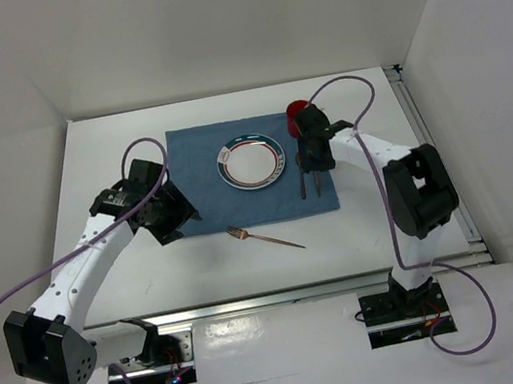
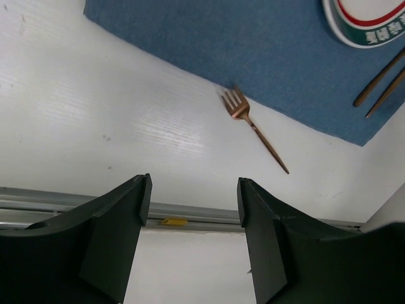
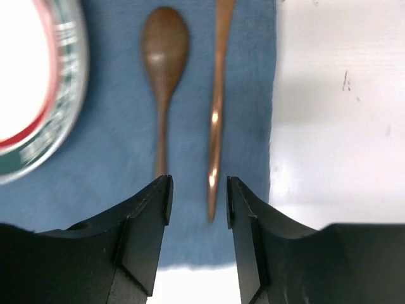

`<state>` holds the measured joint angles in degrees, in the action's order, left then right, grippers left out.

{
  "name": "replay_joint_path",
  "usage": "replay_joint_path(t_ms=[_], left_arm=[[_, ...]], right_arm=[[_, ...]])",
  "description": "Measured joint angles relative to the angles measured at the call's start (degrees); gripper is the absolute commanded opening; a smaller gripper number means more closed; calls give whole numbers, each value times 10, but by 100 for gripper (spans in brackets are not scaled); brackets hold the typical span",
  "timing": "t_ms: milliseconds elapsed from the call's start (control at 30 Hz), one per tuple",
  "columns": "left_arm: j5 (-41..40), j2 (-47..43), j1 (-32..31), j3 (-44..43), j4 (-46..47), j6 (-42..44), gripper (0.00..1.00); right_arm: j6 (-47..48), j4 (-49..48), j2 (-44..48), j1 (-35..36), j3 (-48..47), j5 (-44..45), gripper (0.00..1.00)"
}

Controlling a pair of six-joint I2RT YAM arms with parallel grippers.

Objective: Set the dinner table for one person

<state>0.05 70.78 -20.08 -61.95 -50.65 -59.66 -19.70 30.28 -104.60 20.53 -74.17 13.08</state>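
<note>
While both arms hang above: dinner table (image 1: 343,237) fills the centre.
Left gripper (image 2: 193,190): fingers wide apart, empty; fork (image 2: 256,133) at 1 o'clock.
Right gripper (image 3: 199,190): parted, empty, over spoon (image 3: 163,57) and knife (image 3: 218,95), plate's (image 1: 252,163) 4 o'clock.

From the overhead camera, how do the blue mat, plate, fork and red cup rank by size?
1. blue mat, largest.
2. plate.
3. fork: about as long as the plate is wide, but far slimmer.
4. red cup: looks smallest, though the right arm partly hides it.
</note>
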Motion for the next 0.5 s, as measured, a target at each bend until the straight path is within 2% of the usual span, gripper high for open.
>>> replay_joint_path(t_ms=[33, 67, 133, 267, 400, 500], left_arm=[[-5, 2, 0, -12, -3, 6, 73], [-10, 4, 0, -25, -4, 12, 73], [-18, 10, 0, -51, -8, 25, 73], [-37, 16, 0, -94, -18, 45, 73], [-53, 18, 0, -113, -24, 60, 73], [-54, 26, 0, -117, -27, 69, 73]], right_arm=[[0, 1, 20, 4, 8, -1, 52], [1, 0, 44, 11, 17, -5, 60], [8, -2, 99, 34, 45, -15, 65], [35, -3, 172, 139, 90, -46, 65], [81, 1, 141, 247, 114, -95, 61], [106, 5, 84, 288, 116, -107, 58]])
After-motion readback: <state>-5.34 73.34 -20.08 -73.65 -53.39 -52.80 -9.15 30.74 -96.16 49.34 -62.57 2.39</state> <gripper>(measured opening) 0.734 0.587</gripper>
